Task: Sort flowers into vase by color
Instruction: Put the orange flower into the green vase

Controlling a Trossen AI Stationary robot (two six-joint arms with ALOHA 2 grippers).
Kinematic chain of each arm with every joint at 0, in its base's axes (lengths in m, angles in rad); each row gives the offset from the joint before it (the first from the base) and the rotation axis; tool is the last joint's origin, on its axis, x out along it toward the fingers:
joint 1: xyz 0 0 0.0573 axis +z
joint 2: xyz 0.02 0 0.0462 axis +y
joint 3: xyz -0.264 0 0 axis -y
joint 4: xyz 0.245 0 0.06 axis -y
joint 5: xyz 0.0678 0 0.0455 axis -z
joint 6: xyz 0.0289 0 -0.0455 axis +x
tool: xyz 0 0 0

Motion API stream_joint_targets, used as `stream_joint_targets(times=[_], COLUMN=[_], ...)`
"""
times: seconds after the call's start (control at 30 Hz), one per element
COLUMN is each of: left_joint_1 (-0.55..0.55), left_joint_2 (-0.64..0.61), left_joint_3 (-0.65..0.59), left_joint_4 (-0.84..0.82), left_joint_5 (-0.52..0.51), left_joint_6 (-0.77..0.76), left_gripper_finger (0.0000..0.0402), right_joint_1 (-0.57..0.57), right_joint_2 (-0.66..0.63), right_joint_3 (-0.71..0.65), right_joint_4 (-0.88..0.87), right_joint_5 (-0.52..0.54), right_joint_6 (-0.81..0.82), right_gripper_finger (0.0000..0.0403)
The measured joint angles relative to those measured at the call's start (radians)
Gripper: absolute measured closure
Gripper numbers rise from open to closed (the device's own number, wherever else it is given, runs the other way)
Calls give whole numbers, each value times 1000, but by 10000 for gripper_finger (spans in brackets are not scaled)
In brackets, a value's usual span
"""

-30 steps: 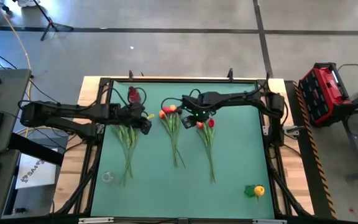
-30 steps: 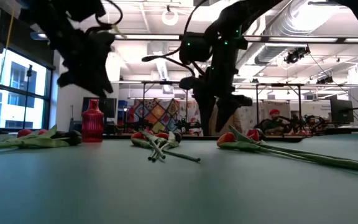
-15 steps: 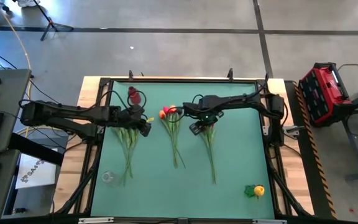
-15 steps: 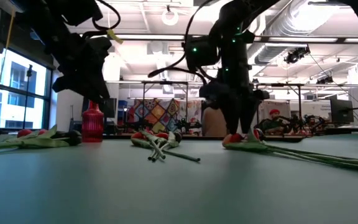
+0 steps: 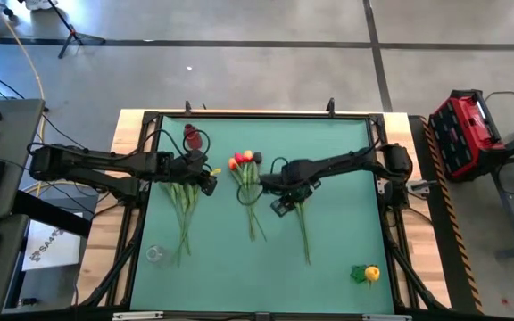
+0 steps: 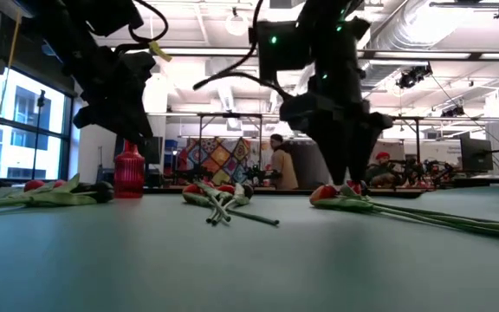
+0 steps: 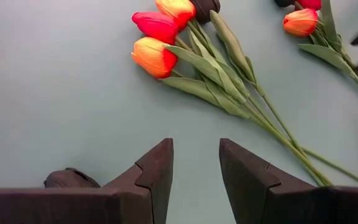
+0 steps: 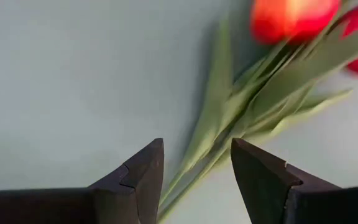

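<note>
Green matting covers our table (image 5: pixel 346 232), smooth and dull, with three loose bunches of artificial tulips lying on it, stems running toward the near edge and heads toward the far one. We have our right gripper (image 5: pixel 279 204) low over the right bunch (image 5: pixel 302 223), and its jaws stand partly open and empty. In the right wrist view the thin green stems and flat leaves (image 8: pixel 229 134) pass straight out from the gap between the two dark fingers (image 8: pixel 143 177), so the long axis runs ahead of the jaws rather than across them, with an orange-red head (image 8: pixel 294 18) beyond. We judge that the grip turns on this: the fingers already straddle the stalks, and closing should pinch them below the heads (which single stem would be caught, we cannot tell).

Our left gripper (image 5: pixel 205 178) waits above the left bunch (image 5: pixel 184 209), its jaws partly apart with nothing between them; its wrist view looks on the middle bunch (image 7: pixel 197 56), glossy waxy heads in red, orange and near-black. A red ribbed vase (image 5: pixel 190 135) stands at the far left, and a clear glass (image 5: pixel 154 254) near the front left. One yellow flower (image 5: pixel 370 273) lies alone at the front right.
</note>
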Motion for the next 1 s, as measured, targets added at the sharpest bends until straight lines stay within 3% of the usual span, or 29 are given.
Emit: stream_joint_targets(times=[0.57, 0.7, 1.0], left_joint_1=[1, 1, 1], left_joint_2=[0, 0, 0], left_joint_3=[0, 0, 0], left_joint_4=[-2, -2, -10], left_joint_5=[-10, -8, 0], left_joint_6=[18, 30, 51], left_gripper_finger=[282, 282, 282], right_joint_1=[110, 116, 105], right_joint_2=[70, 68, 60], right_joint_3=[-1, -2, -121], right_joint_4=[15, -10, 162], right_joint_5=[-20, -10, -71], right_joint_6=[157, 174, 214], right_gripper_finger=[229, 248, 291])
